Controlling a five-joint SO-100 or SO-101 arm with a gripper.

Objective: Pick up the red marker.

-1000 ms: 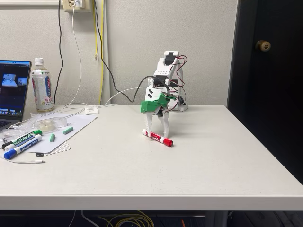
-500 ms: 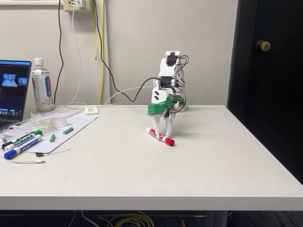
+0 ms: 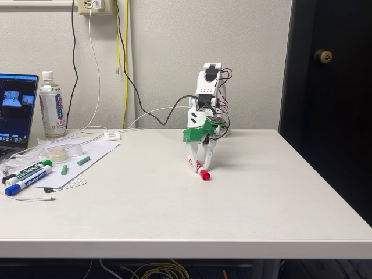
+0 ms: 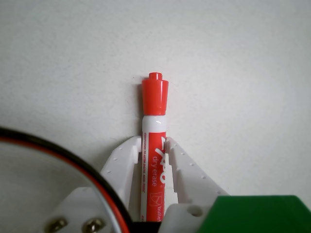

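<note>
The red marker (image 3: 199, 168) has a white barrel, a red label and a red cap, and sits low at the middle of the white table (image 3: 261, 197). In the fixed view its cap points toward the camera and down to the tabletop. My gripper (image 3: 200, 164), white fingers under a green wrist piece, points straight down and is shut on the barrel. In the wrist view the red marker (image 4: 155, 94) runs up the middle, and my gripper (image 4: 153, 144) presses the label band from both sides while the cap sticks out beyond the white fingertips (image 4: 130, 150).
At the table's left stand a laptop (image 3: 14, 113) and a plastic bottle (image 3: 52, 107). A green-capped marker (image 3: 32, 170), a blue-capped marker (image 3: 26, 181) and a tape roll (image 3: 58, 151) lie on a white sheet. Cables hang behind the arm's base (image 3: 210, 87).
The fingers have gone from spread over the marker to shut on it. The marker has turned from lying sideways to pointing its cap at the fixed camera. The gripper shifted slightly right.
</note>
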